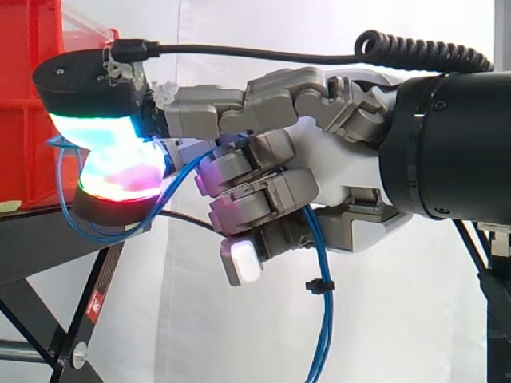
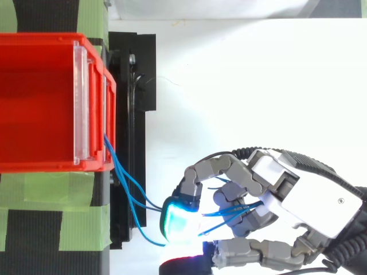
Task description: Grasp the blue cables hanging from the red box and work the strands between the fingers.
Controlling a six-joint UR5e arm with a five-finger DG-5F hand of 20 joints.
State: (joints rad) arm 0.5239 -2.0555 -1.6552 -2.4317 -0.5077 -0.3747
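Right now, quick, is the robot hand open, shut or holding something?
The hand is shut on the thin blue cables that hang from the red plastic box.

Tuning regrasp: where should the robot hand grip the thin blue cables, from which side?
Likely the slack span of the thin blue cables clear of the red plastic box, coming level from the side opposite it, as the robot hand does. There the strands hang free and spread, letting fingers slip between.
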